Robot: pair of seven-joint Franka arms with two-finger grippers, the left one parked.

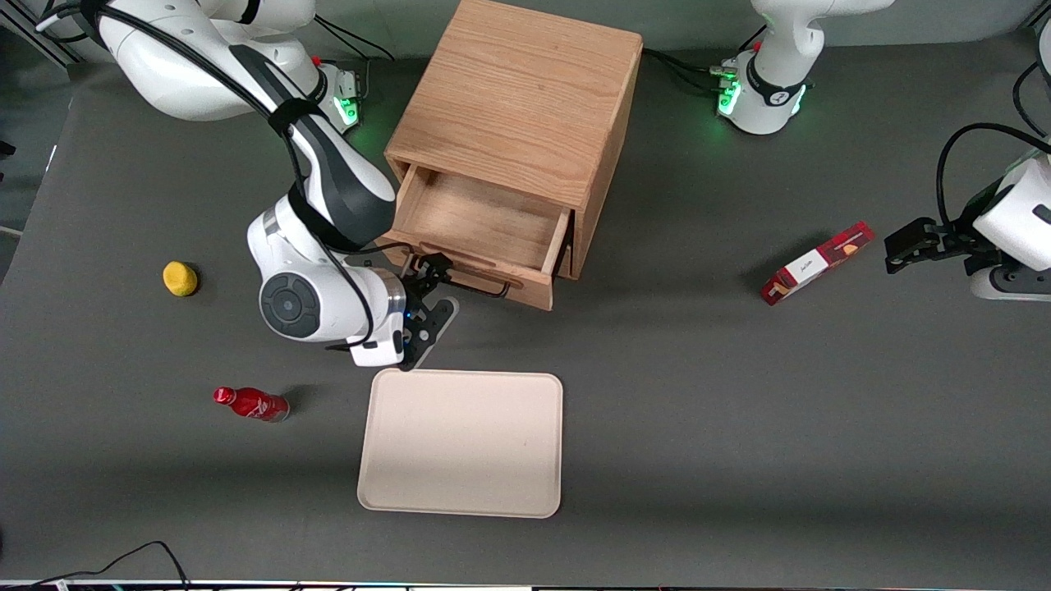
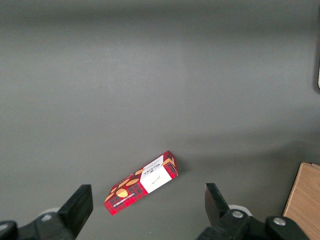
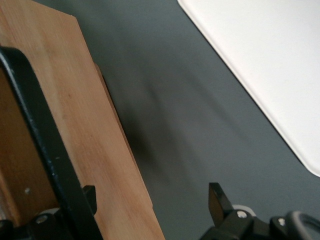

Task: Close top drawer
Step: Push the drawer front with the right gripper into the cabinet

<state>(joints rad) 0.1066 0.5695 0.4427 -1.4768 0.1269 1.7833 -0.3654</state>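
The top drawer stands pulled out of the wooden cabinet, its light oak box empty. Its thin black wire handle runs along the front panel, which faces the front camera. My right gripper is at the working arm's end of that front panel, beside the handle. In the right wrist view the gripper is open, with the edge of the drawer's front panel between its fingers and the black handle by one fingertip. The fingers hold nothing.
A cream tray lies on the table nearer the front camera than the drawer, and its corner shows in the right wrist view. A red bottle and a yellow fruit lie toward the working arm's end. A red box lies toward the parked arm's end.
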